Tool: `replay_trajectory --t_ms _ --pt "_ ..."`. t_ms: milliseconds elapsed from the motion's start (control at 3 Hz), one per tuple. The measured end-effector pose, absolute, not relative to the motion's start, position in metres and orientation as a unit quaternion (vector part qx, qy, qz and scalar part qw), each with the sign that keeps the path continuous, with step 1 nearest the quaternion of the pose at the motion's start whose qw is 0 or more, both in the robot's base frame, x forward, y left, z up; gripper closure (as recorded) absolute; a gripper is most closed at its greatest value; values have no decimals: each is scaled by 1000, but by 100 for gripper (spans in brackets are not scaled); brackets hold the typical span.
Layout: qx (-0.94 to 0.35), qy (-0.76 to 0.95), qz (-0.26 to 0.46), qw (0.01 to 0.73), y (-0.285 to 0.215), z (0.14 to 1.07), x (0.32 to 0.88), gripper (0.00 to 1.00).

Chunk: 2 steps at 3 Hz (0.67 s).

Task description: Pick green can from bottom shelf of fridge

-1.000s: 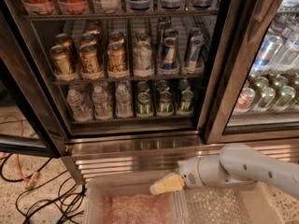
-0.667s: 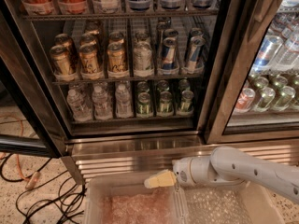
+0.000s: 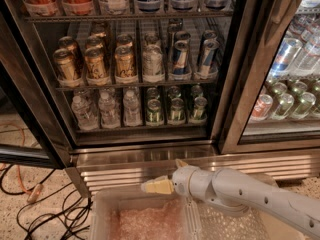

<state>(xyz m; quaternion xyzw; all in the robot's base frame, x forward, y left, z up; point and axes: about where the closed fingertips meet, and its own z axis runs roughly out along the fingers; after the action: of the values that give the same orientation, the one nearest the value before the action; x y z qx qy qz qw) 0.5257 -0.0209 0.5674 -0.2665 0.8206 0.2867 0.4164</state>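
Note:
Short green cans stand in rows on the right half of the bottom shelf (image 3: 125, 130) of the fridge (image 3: 231, 84); the front three are the left one (image 3: 154, 112), the middle one (image 3: 176, 109) and the right one (image 3: 198, 108). My gripper (image 3: 160, 174) is well below them, in front of the fridge's ribbed steel base (image 3: 125, 171), pointing left. It is open and empty. One cream finger (image 3: 156, 186) points left, the other tip pokes up behind the wrist.
Clear water bottles (image 3: 107, 110) fill the left half of the bottom shelf. Gold cans (image 3: 95, 64) and blue-and-silver slim cans (image 3: 181, 58) are on the shelf above. The open door's edge (image 3: 25, 154) is at left. A plastic bin (image 3: 145, 216) sits under the arm; cables (image 3: 35, 209) lie on the floor.
The arm and gripper have moved left along the front of the fridge's base. The cans have not moved.

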Motion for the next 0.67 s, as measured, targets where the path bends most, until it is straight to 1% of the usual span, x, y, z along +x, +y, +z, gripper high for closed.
replay_trajectory --t_ms 333,667 --pt "-254 811 252 463 -10 581 546 0" --pt "-252 813 254 460 -8 578 547 0"
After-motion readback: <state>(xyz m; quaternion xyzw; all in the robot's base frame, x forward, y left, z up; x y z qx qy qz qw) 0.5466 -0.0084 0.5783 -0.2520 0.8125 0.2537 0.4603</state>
